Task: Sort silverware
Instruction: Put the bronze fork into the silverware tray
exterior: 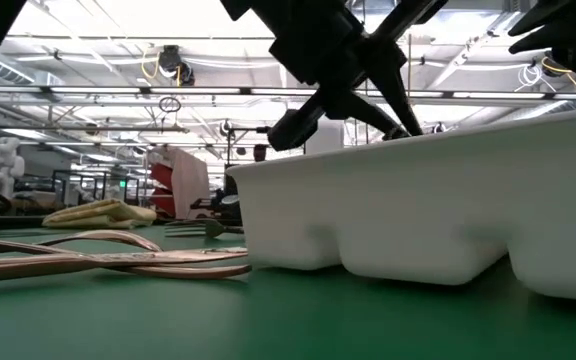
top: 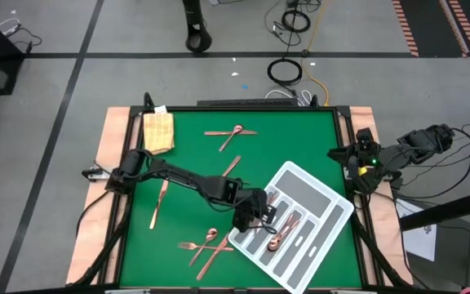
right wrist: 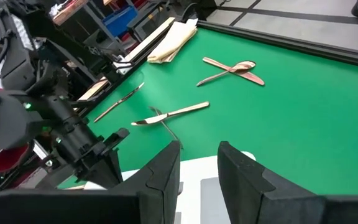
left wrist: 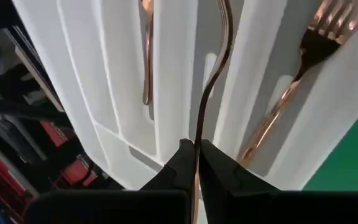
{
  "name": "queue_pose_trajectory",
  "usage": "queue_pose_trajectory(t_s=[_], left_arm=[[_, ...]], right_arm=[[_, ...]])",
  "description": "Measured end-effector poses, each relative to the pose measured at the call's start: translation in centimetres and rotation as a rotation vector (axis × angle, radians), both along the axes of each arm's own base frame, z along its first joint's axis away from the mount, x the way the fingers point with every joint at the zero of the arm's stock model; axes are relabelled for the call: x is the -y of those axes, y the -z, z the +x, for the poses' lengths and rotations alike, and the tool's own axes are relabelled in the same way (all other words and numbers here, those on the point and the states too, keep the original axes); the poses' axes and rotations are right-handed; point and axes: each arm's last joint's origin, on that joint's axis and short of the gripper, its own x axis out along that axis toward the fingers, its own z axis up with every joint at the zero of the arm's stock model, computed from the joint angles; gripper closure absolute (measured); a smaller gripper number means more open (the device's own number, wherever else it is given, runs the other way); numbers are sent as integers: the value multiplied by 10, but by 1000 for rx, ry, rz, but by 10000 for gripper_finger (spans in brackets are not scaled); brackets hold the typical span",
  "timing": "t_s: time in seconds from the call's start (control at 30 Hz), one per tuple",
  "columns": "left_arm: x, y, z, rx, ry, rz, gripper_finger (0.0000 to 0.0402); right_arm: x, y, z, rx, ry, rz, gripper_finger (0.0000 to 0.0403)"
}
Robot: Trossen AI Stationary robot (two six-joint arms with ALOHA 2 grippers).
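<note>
The left pincer [left wrist: 196, 163] hangs over the white divided tray [top: 333, 214], closed almost completely on the thin handle of a copper fork [left wrist: 211, 81]. The handle runs out from between the fingertips and over one of the tray's long compartments; the fork's far end is cut off by the edge of the left wrist view. In the compartment on one side of it lies another copper piece [left wrist: 146, 56], only its handle showing; in the compartment on the other side lies a fork [left wrist: 300, 68], tines pointing away from the pincer.

From above, several copper pieces sit in the tray's compartments near the left pincer [top: 261, 214], while the tray's wider compartments farther from it look bare.

The rest of the silverware lies loose on the green counter [top: 300, 139]. A crossed pair [top: 232, 134] sits well beyond the tray, near the folded yellow cloth [top: 158, 131]. Another crossed pair [top: 232, 167] lies between that pair and the tray. A long piece [top: 159, 204] lies well to the tray's left, under the left arm. A small cluster [top: 206, 245] lies just beside the tray's lower-left corner.

The right pincer [right wrist: 199, 163] waits beyond the tray's right side at the counter's edge, its fingers partly apart and holding nothing.

No readable writing shows on the tray or the silverware.
</note>
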Motion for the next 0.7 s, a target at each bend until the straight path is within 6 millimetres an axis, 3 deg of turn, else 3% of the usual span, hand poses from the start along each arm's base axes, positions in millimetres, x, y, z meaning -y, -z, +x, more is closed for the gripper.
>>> queue_pose_trajectory(t_s=[0.27, 0.7], left_arm=[[-8, 7, -7, -121, 15, -17, 384], [-16, 4, -3, -104, -16, -150, 384]], right_arm=[[0, 1, 0, -17, -25, -10, 305], [0, 2, -1, -34, -24, -16, 305]])
